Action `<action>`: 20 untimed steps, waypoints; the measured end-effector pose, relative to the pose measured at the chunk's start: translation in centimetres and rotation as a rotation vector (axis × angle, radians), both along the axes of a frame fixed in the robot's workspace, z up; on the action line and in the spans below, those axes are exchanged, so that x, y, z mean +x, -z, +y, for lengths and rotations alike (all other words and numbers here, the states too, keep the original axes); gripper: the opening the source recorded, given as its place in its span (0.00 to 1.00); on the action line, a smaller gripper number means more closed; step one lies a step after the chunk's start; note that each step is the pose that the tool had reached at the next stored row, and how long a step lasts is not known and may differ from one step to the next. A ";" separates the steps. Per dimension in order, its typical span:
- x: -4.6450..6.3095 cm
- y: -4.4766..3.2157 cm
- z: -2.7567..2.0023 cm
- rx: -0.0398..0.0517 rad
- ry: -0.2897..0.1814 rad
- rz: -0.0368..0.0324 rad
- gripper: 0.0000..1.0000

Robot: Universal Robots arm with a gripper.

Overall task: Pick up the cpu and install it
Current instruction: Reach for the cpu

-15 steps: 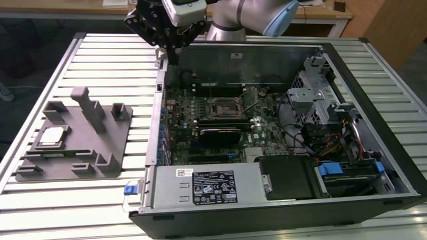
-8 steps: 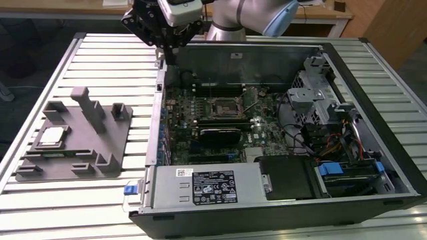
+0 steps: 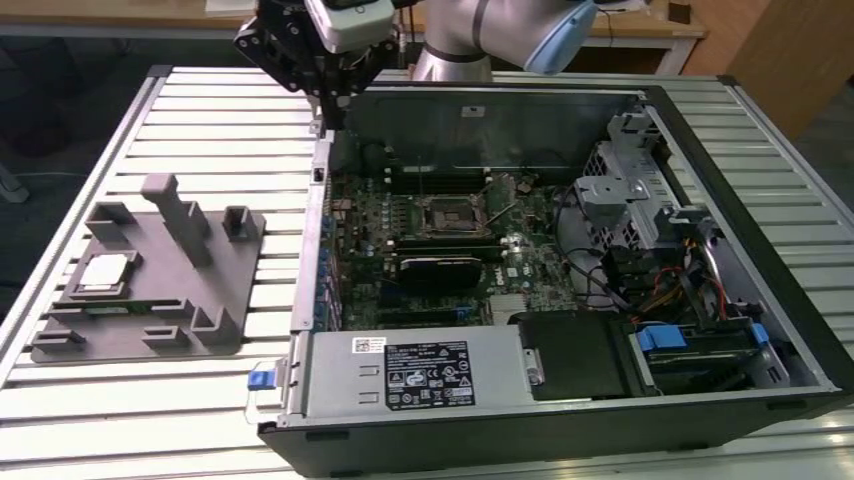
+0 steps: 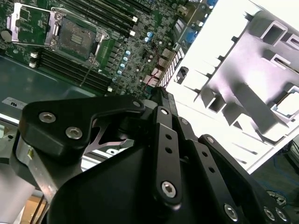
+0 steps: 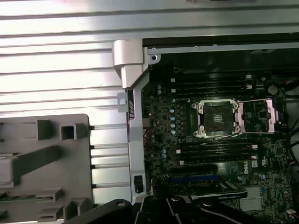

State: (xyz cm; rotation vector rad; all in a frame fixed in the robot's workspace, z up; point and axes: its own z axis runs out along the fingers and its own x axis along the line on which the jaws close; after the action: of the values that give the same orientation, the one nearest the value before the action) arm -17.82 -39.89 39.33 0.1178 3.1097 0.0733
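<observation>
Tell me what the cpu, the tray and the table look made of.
cpu: metal top, going by its shiny silver face; the thin pale rim looks like another material, unclear which.
tray: likely plastic, matte uniform grey with moulded blocks and slots.
table: probably aluminium, pale silvery slats with a soft sheen.

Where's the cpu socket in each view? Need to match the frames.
Exterior view: socket, middle of the board in the open case.
Second wrist view: socket, beside the memory slots.
First wrist view: socket, between slot rows.
Shared landmark: grey tray outside the case.
</observation>
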 end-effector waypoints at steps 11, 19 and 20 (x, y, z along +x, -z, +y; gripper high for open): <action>-0.7 0.00 0.00 0.0004 0.000 -0.0001 0.11; -1.4 0.00 0.00 0.0006 0.000 -0.0004 0.11; -1.5 0.00 0.00 0.0006 0.000 -0.0004 0.11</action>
State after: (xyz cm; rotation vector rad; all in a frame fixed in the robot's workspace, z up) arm -19.28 -39.89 39.33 0.1179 3.1093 0.0743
